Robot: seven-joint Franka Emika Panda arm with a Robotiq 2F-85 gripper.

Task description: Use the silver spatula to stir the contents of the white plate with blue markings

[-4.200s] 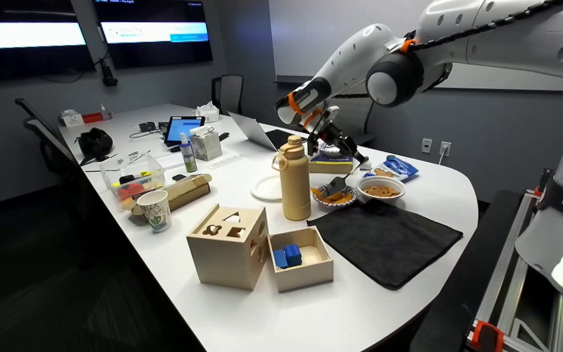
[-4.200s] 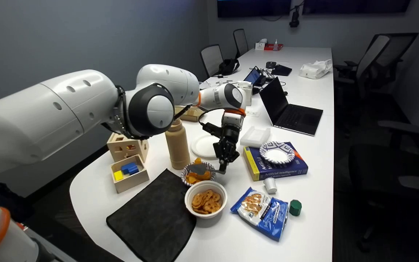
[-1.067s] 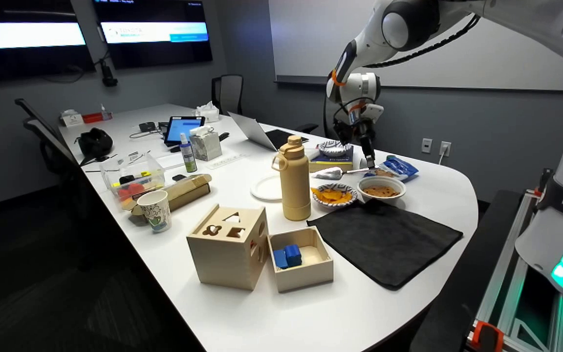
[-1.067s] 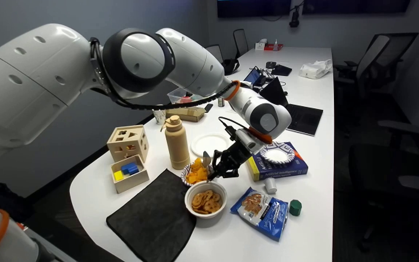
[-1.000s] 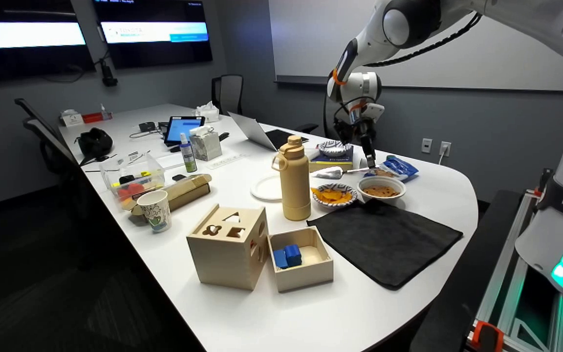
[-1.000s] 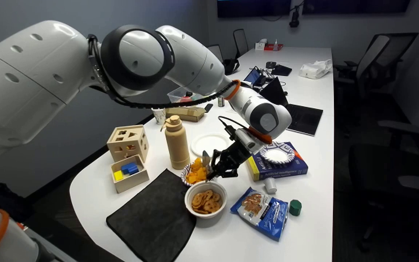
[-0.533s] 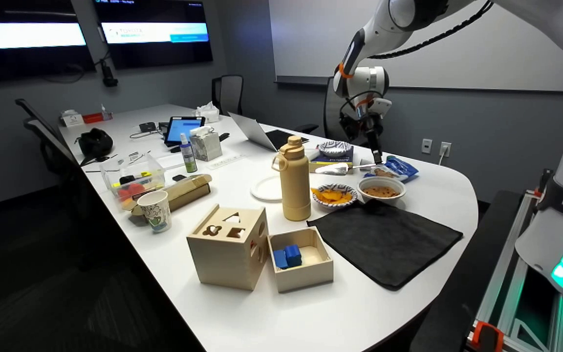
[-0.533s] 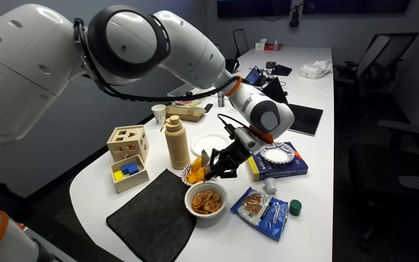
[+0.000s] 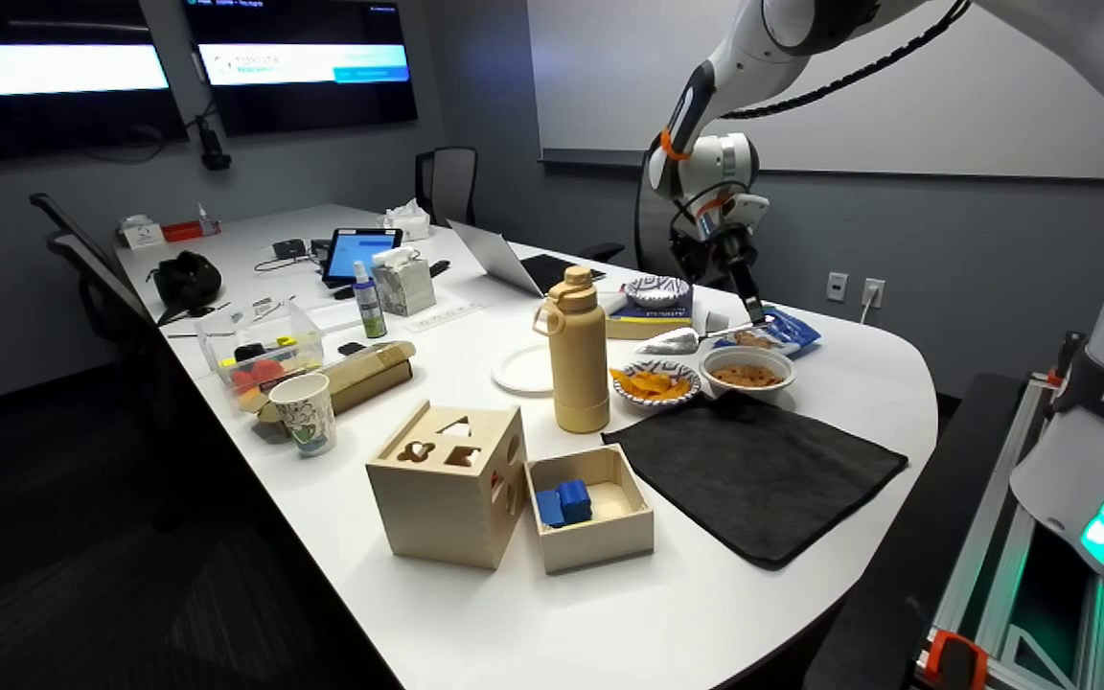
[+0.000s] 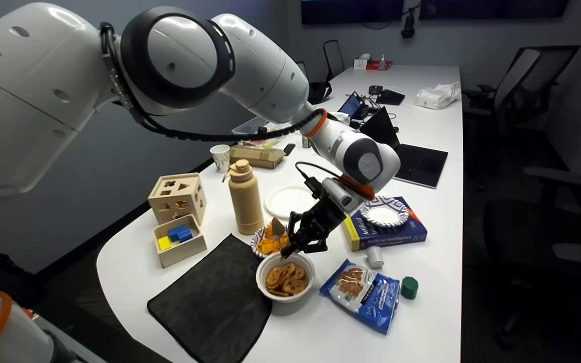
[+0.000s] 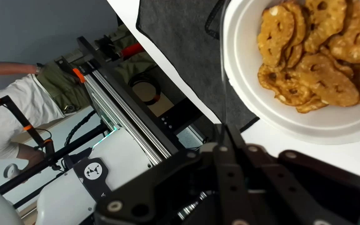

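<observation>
My gripper (image 11: 225,128) pinches the spatula (image 9: 672,341) by its handle, tips higher than the bowl (image 9: 753,385); over its rim or just beside it, I cannot tell. The plate (image 9: 693,385) stands just beside the bowl, and the blade hangs above it or nearly so, clear of the chips (image 9: 650,385). My step, I judge, is the stir: I should lower the blade edge-first into the chips and sweep in small, slow rounds, as the thin handle may twist in my pinch and a light plate may skid. My tips ought to keep off the bowl. On the white table (image 9: 667,623), the mat (image 9: 763,479) lies beside the bowl, the bag (image 10: 366,292) near it, the bottle (image 9: 578,355) farther off. Well apart from it are a person (image 11: 39,98), and screens (image 9: 298,62) on a grey wall (image 9: 322,158).
</observation>
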